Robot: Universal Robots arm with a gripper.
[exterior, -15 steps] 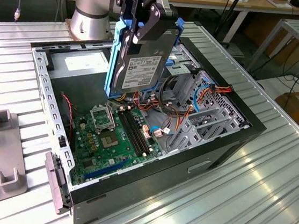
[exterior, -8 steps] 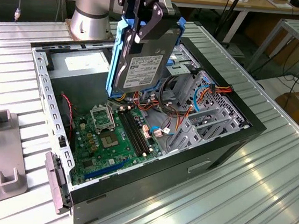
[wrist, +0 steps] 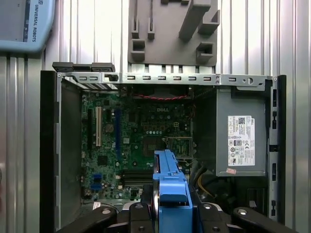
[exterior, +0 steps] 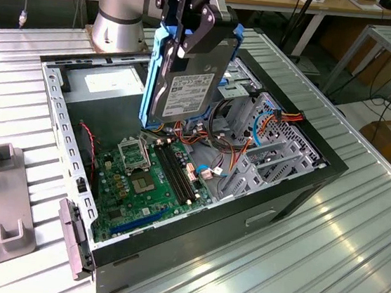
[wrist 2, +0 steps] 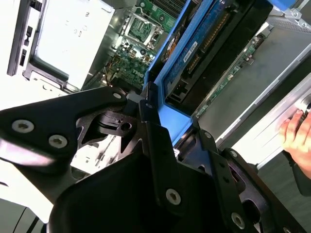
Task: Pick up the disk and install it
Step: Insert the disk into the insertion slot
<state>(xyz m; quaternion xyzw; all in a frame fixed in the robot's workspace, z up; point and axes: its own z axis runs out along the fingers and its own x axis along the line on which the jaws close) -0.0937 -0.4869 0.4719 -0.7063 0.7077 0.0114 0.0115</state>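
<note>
One disk hanging on edge above the open computer case, clear of its walls, over the motherboard, black hand pointing down, clamped tight on its flat faces

You see the disk, its blue edge toward you, held by the gripper over the green motherboard inside the open computer case.

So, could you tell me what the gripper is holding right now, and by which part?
The gripper holds the disk by its upper end, clamped across its flat faces, above the open computer case.
</note>
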